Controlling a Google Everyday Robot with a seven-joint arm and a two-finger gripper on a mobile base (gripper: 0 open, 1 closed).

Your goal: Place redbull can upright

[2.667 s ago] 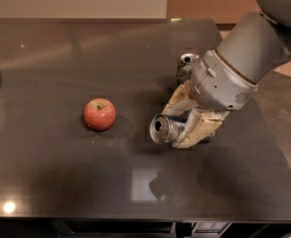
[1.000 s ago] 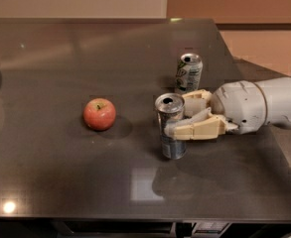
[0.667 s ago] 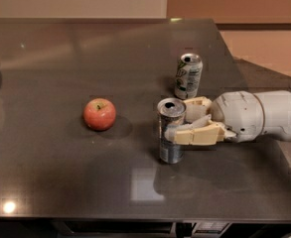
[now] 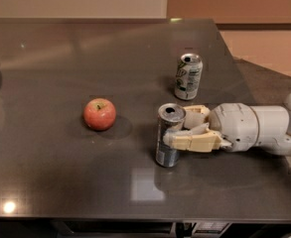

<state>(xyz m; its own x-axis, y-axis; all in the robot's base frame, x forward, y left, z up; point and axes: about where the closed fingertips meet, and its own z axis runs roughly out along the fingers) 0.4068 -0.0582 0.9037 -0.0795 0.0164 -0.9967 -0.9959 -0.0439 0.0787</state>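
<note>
Two fingers (image 4: 197,143) of the gripper (image 4: 179,129), right of centre, are letting go of the redbull can (image 4: 165,152), which is standing upright on the tabletop (image 4: 60,182). Releasing well is likely meaning opening gently, then withdrawing rightward without nudging it.

The redbull can (image 4: 167,125) stands upright on the dark table, a slim, tall metal can with a shiny silver top, its opening facing up, and blue-and-silver sides. The gripper (image 4: 180,128) reaches in from the right, its two fingers loosening around the can's middle from either side.
</note>
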